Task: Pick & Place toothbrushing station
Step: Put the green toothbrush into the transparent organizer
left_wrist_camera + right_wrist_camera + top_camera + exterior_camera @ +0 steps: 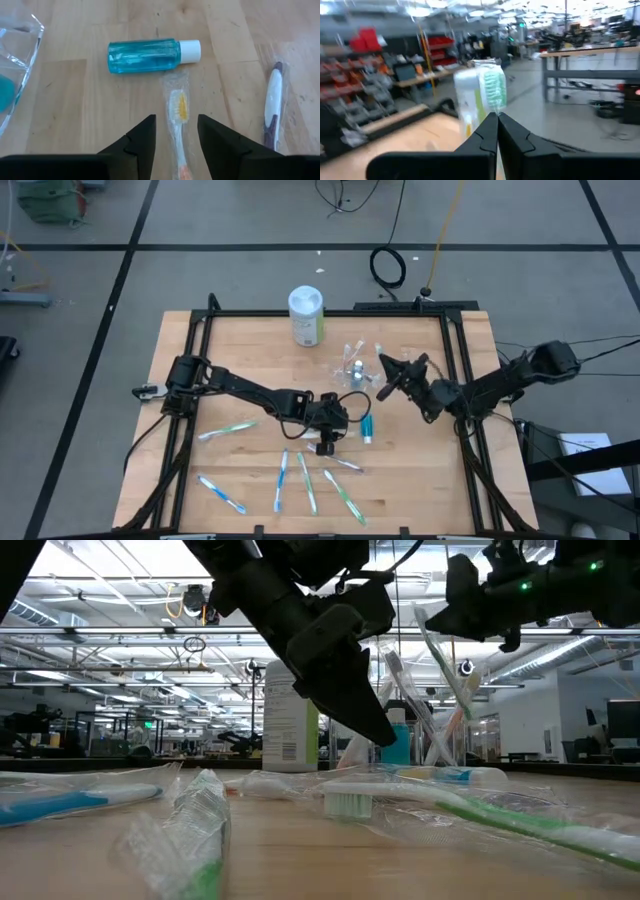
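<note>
Directly under the left gripper (175, 137) — jaws parted, empty — a wrapped toothbrush (179, 112) lies lengthwise between its fingers, bristles pointing ahead.

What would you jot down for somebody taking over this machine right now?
Left gripper: open, poised over a wrapped orange toothbrush beside the teal bottle.
Right gripper: shut on a wrapped green toothbrush, raised near the clear cup.
Done: a few brushes stand in the cup.
Left: several wrapped brushes and the teal bottle lie on the table; the canister stays put.
</note>
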